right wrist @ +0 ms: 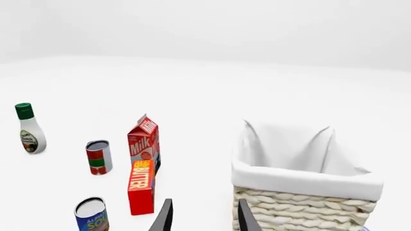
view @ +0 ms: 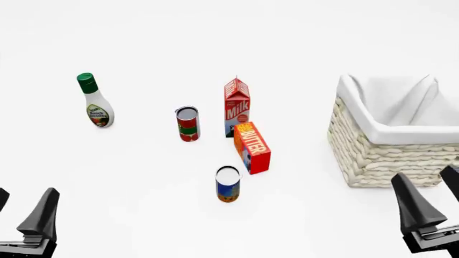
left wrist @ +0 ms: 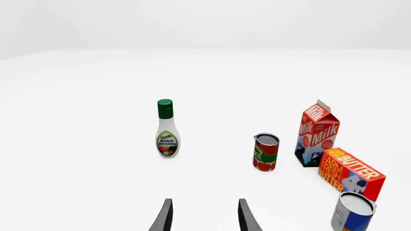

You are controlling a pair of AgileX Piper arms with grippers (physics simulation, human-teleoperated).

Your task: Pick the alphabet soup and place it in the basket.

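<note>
The alphabet soup (view: 228, 184) is a small can with a silver top and a dark blue label, standing upright near the table's middle front. It also shows in the left wrist view (left wrist: 353, 211) and the right wrist view (right wrist: 91, 214). At the right stands the basket (view: 380, 156), woven and cream with a white cloth lining (right wrist: 295, 209). My left gripper (view: 21, 209) hangs open at the front left, well short of the can (left wrist: 205, 216). Open too, my right gripper (view: 432, 196) sits at the front right, just before the basket (right wrist: 205, 217). Neither holds anything.
A butter box (view: 252, 147) lies just behind the soup, with a milk carton (view: 237, 106) behind that. A red and green can (view: 188, 123) stands left of the carton. A ranch dressing bottle (view: 94, 100) stands far left.
</note>
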